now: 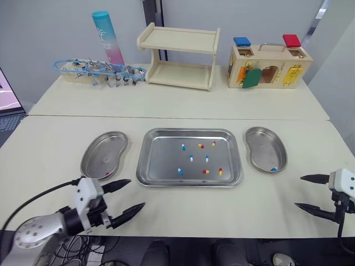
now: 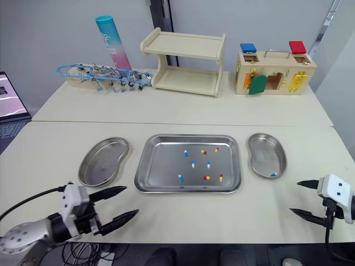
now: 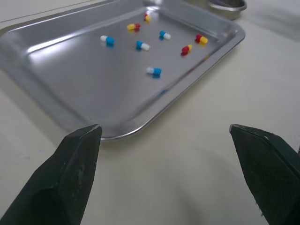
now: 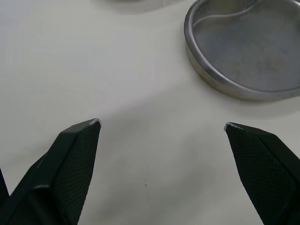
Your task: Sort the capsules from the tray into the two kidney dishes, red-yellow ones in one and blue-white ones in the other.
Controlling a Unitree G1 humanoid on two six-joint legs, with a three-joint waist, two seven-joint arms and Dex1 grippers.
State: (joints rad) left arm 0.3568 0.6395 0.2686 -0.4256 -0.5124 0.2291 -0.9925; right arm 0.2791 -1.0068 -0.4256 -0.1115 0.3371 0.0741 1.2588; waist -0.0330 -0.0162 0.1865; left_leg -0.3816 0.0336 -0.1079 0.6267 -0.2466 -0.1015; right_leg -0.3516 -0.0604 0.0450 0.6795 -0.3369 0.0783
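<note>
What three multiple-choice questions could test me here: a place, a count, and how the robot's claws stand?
1. The tray lies: A between the left dish and right dish; B behind both; C left of both.
2. Blue-white capsules in it: A two; B four; C seven.
3. The left gripper and right gripper: A both open; B both shut; C one holding a capsule.
Answers: A, a dish flanks each side; B, four show there; A, both are spread wide, holding nothing.
</note>
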